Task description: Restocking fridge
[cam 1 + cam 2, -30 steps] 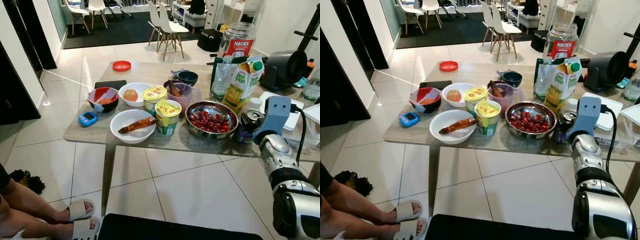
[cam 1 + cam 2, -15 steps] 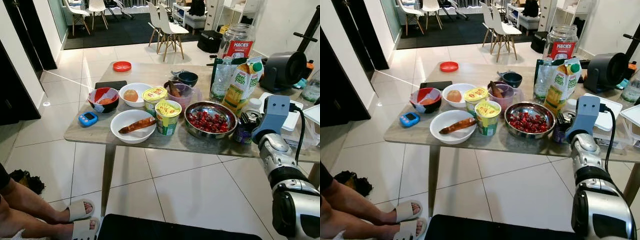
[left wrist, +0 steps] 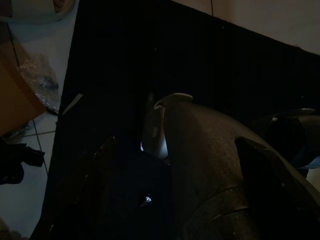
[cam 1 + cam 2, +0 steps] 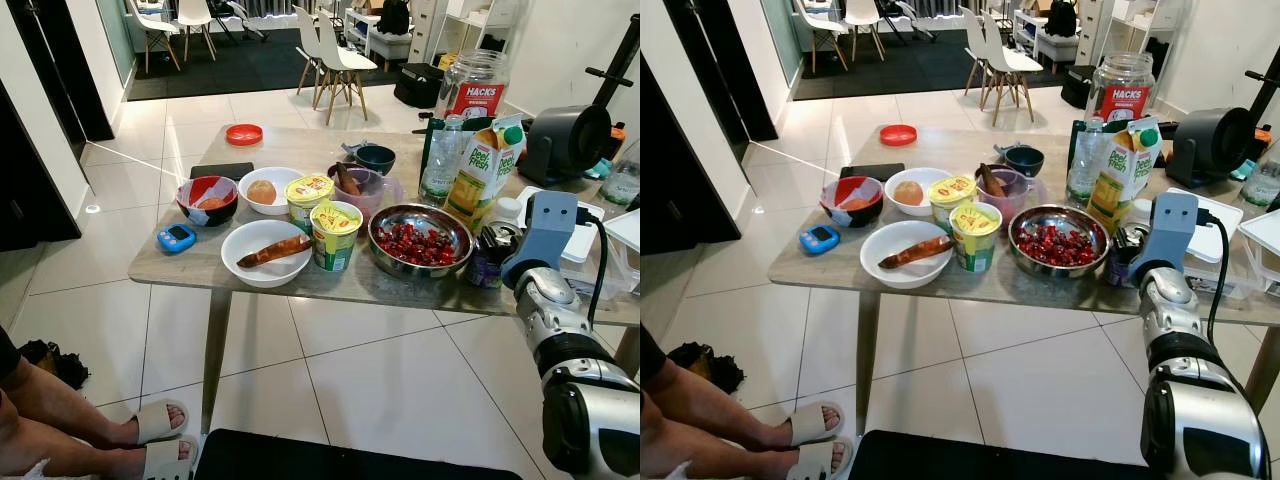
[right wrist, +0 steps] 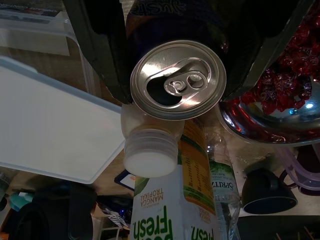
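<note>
A dark purple drink can (image 5: 177, 80) with an opened silver top stands near the table's right front edge (image 4: 487, 268). My right gripper (image 5: 176, 94) is shut on it, one black finger (image 5: 102, 50) pressed against each side. Right beside the can sits a steel bowl of red wrapped candies. Behind it stand a mango juice carton (image 4: 484, 172) and a water bottle (image 4: 440, 160). My left arm hangs idle in the dark left wrist view.
The wooden table (image 4: 180, 268) holds two yellow-lidded cups (image 4: 334, 235), several bowls of food (image 4: 265, 250), a pink tub (image 4: 365, 190), a big jar (image 4: 474, 80) and a white tray (image 4: 575, 240). A person's sandalled feet (image 4: 150, 435) rest at the lower left.
My right wrist has drifted very slightly with the can still between its fingers. Nothing else on the table has moved.
</note>
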{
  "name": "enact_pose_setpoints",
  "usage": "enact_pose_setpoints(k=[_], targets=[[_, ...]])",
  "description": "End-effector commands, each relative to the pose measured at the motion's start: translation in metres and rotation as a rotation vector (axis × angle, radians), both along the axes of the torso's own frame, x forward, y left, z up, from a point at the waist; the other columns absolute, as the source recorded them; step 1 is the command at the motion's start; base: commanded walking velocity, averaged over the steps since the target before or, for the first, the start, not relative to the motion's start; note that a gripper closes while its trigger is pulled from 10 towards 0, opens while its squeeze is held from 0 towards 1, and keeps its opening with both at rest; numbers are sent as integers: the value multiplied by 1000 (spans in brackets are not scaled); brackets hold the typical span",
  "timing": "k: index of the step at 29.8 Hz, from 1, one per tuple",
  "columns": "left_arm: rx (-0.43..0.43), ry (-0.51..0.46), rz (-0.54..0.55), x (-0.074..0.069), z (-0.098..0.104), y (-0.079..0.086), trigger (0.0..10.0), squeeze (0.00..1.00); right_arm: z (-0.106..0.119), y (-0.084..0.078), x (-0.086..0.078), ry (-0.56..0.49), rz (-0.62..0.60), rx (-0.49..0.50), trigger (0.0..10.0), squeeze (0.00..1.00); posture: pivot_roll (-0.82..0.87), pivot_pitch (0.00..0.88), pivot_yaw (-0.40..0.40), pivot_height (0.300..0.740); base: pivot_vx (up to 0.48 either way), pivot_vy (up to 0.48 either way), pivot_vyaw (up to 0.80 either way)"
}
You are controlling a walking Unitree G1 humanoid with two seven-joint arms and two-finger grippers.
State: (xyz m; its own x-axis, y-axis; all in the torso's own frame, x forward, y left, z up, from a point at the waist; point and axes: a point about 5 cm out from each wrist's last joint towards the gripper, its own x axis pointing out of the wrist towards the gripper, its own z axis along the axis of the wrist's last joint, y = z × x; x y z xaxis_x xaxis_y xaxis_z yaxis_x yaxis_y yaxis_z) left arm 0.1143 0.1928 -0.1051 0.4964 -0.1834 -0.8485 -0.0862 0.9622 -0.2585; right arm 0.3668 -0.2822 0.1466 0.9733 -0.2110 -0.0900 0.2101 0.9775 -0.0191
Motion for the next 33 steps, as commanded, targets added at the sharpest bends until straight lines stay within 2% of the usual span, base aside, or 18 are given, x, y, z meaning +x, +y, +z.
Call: enact_pose_setpoints(k=[1, 8, 19, 33], targets=[[-10, 16, -1, -6, -2, -4, 10000, 0, -16, 1, -4, 77, -6, 18, 10000, 0, -18, 7, -13, 740, 0, 0, 0], [-12, 11, -5, -3, -2, -5, 10000, 0, -7, -6, -4, 38, 2, 40, 10000, 0, -20, 6, -13, 740, 0, 0, 0], [-15, 13, -6, -3, -2, -5, 10000, 0, 30, -36, -7, -65, 56, 20, 10000, 0, -27, 5, -11, 740, 0, 0, 0], [-16, 9, -9, -1, -1, -5, 10000, 0, 42, -47, -14, -67, 198, 12, 10000, 0, -29, 4, -6, 740, 0, 0, 0]])
